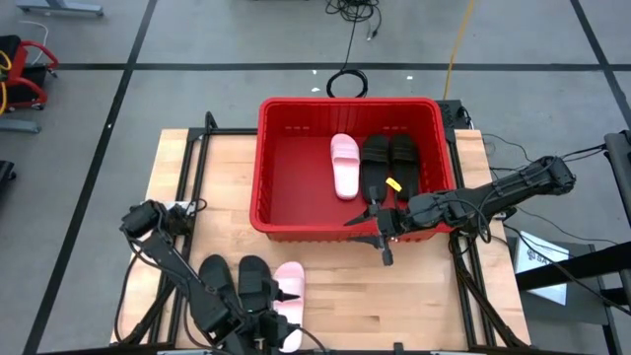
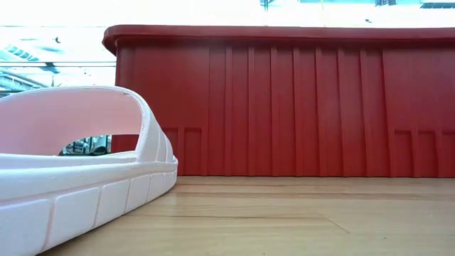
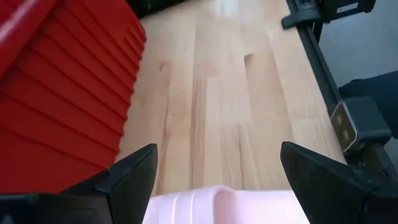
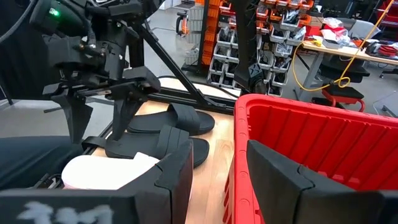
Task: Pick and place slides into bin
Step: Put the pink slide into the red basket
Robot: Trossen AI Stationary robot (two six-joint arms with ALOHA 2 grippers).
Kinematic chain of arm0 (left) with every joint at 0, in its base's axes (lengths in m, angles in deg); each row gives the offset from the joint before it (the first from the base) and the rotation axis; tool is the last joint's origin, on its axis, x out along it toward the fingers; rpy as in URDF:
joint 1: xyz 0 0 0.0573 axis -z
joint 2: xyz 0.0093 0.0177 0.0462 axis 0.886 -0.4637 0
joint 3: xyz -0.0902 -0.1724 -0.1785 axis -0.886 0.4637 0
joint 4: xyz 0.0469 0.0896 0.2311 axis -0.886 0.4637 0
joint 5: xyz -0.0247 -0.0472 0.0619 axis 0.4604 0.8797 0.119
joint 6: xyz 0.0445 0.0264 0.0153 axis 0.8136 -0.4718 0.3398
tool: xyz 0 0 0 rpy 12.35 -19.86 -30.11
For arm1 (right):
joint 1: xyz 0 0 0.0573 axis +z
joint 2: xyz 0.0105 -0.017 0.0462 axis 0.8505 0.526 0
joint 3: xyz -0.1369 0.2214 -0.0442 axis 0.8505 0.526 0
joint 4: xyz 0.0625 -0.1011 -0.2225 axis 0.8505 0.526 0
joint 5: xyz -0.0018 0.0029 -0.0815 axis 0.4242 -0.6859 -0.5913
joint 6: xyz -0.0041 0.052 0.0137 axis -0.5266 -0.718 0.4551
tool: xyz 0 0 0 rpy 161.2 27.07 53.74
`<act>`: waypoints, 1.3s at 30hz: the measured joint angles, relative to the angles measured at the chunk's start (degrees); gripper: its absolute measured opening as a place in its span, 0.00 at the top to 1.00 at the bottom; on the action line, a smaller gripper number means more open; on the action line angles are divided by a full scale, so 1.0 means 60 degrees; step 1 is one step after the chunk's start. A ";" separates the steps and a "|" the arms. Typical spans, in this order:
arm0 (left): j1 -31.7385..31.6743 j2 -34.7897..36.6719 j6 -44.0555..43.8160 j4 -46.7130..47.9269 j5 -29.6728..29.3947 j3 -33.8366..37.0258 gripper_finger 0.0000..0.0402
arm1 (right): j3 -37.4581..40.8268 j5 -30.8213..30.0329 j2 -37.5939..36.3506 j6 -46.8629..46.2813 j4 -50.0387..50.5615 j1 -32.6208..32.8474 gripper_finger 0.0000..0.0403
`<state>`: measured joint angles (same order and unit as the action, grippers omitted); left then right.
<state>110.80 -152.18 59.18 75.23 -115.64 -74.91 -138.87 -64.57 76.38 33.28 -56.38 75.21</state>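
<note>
Between the left gripper's (image 3: 217, 177) two dark fingers, spread wide and holding nothing, lies the pale edge of a pink slide (image 3: 227, 206) on the wooden table (image 3: 230, 93). Seen from above, that gripper hangs over the pink slide at the table's near edge, with two black slides (image 1: 232, 281) lying just beside it. My reading is that the left arm is lining up to pick this pink slide; the next move would call for lowering the fingers around the slide's strap or sole and closing on it before lifting toward the bin.

Farther out, the right gripper (image 1: 380, 229) sits over the near rim of the red bin (image 1: 296, 229), its fingers partly apart with nothing between them, one on each side of the bin wall in its wrist view. Inside the bin lie one pink slide (image 1: 344, 166) and two black slides (image 1: 388, 166), side by side. Three slides are in, then, and three remain on the table.
</note>
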 joint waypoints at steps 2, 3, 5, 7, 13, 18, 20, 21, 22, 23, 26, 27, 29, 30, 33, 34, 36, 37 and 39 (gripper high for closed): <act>-0.0010 -0.0006 -0.0302 0.0276 0.0303 0.0000 0.15 | 0.0000 0.0002 0.0002 0.0000 0.0000 0.0000 0.65; -0.0014 -0.0007 -0.0403 0.0423 0.0403 0.0000 0.15 | 0.0000 0.0000 0.0000 0.0000 0.0000 0.0000 0.65; -0.0040 -0.0006 -0.0669 0.0760 0.0454 0.0000 0.15 | 0.0000 0.0000 0.0001 0.0006 0.0000 0.0000 0.65; -0.0091 -0.0003 -0.1018 0.1092 0.0573 0.0000 0.15 | 0.0000 0.0000 0.0003 0.0011 0.0000 0.0000 0.65; -0.0298 -0.0135 -0.1346 0.1019 0.1220 0.0000 0.15 | 0.0000 0.0000 0.0000 0.0018 0.0000 0.0000 0.65; -0.0542 -0.0658 -0.0932 0.0928 0.1599 0.0000 0.15 | 0.0000 0.0001 0.0000 0.0036 0.0013 0.0000 0.65; -0.0685 -0.0842 -0.0734 0.0962 0.1823 0.0000 0.15 | 0.0000 0.0002 0.0001 0.0036 0.0018 0.0000 0.65; -0.0768 -0.0915 -0.0687 0.0956 0.1895 0.0004 0.15 | 0.0000 0.0000 0.0000 0.0036 0.0023 0.0000 0.65; -0.0842 -0.0955 -0.0688 0.0949 0.1962 0.0004 0.15 | 0.0000 0.0000 0.0000 0.0036 0.0033 0.0000 0.65; -0.0892 -0.0981 -0.0690 0.0957 0.2023 0.0004 0.15 | 0.0000 0.0000 0.0000 0.0036 0.0040 0.0000 0.65; -0.1002 -0.0987 -0.0714 0.1039 0.2230 0.0004 0.15 | 0.0000 0.0001 0.0000 0.0036 0.0062 0.0000 0.65; -0.1023 -0.0983 -0.0756 0.1109 0.2245 0.0004 0.15 | 0.0000 0.0000 0.0000 0.0036 0.0067 0.0000 0.65; -0.1023 -0.0983 -0.0862 0.1313 0.2153 0.0004 0.15 | 0.0000 0.0003 0.0000 0.0036 0.0076 0.0000 0.65; -0.1015 -0.0983 -0.0942 0.1454 0.2078 0.0004 0.15 | 0.0000 0.0004 0.0000 0.0036 0.0076 0.0000 0.65; -0.1013 -0.0983 -0.1423 0.2047 0.2044 0.0004 0.15 | 0.0000 0.0002 0.0000 0.0036 0.0078 0.0000 0.65; -0.1013 -0.0983 -0.1614 0.2259 0.2052 0.0004 0.15 | 0.0000 0.0003 0.0001 0.0036 0.0076 0.0000 0.65; -0.1013 -0.0983 -0.1838 0.2474 0.2043 0.0004 0.15 | 0.0000 0.0004 0.0000 0.0036 0.0078 0.0000 0.65; -0.1013 -0.0983 -0.1900 0.2529 0.2032 0.0002 0.15 | 0.0000 0.0004 0.0000 0.0036 0.0078 0.0000 0.65; -0.1013 -0.0983 -0.1914 0.2602 0.2009 0.0004 0.15 | 0.0000 0.0004 0.0000 0.0036 0.0076 0.0000 0.65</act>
<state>104.72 -158.08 47.69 90.84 -103.59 -74.89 -138.87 -64.55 76.38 33.50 -55.92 75.21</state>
